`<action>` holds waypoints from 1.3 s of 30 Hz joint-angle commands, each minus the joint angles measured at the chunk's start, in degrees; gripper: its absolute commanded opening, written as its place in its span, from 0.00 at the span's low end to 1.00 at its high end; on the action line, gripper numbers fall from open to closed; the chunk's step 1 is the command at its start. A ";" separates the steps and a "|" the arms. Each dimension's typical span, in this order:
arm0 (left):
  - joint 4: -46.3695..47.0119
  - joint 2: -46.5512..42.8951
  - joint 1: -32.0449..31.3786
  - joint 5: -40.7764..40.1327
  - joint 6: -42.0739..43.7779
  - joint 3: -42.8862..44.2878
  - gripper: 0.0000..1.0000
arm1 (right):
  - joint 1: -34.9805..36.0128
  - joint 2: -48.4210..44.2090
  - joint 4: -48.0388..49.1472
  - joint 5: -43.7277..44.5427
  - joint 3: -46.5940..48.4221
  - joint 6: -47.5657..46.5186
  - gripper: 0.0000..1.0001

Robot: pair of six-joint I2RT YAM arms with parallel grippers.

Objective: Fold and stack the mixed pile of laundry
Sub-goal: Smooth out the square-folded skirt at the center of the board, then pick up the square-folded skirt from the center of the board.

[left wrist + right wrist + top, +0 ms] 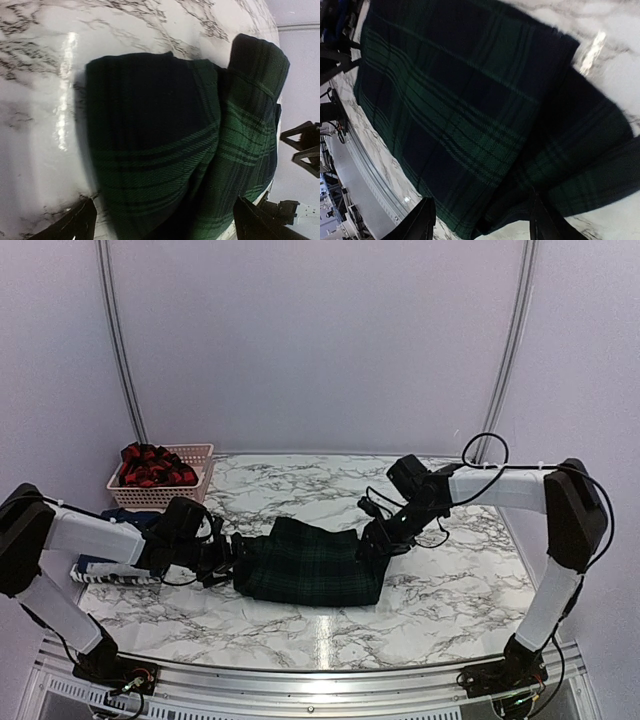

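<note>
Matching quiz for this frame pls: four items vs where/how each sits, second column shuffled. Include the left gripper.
Column A
1. green plaid garment
2. red-and-black checked garment
3. pink basket
4. left gripper

Column B
a. inside the pink basket
b. open, at the green plaid garment's left edge
c. folded, in the middle of the table
d. at the far left corner of the table

Pairs: 1-c, 2-a, 3-d, 4-b
</note>
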 commanded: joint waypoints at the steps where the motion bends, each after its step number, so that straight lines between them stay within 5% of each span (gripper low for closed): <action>1: 6.12 4.69 -1.25 6.42 1.58 -0.91 0.99 | 2.31 5.27 5.22 -3.54 -3.53 1.94 0.58; 14: 8.73 14.13 -7.76 8.05 2.19 7.47 0.99 | 3.17 17.86 5.58 -1.48 -0.53 -1.60 0.53; 18: 9.79 14.50 -7.59 5.31 0.98 8.74 0.87 | 3.61 17.22 6.43 -1.78 -1.86 -1.13 0.53; 24: 14.35 18.10 -8.02 7.94 -0.66 11.55 0.56 | 4.14 17.88 8.21 -3.13 -2.73 -0.15 0.53; 31: 16.13 21.28 -9.42 9.42 -2.20 16.10 0.60 | 6.23 18.90 9.32 -3.32 -2.02 0.99 0.53; 33: 16.36 21.97 -9.55 8.94 -2.81 16.34 0.51 | 6.61 18.92 9.43 -3.31 -2.05 1.15 0.53; 36: 16.34 21.56 -8.83 8.52 -2.85 15.66 0.19 | 6.55 18.34 8.11 -2.01 -1.71 0.35 0.53; 39: 12.70 18.69 -7.39 8.82 -2.13 14.46 0.00 | 6.20 16.64 6.40 -0.60 -1.16 -0.54 0.54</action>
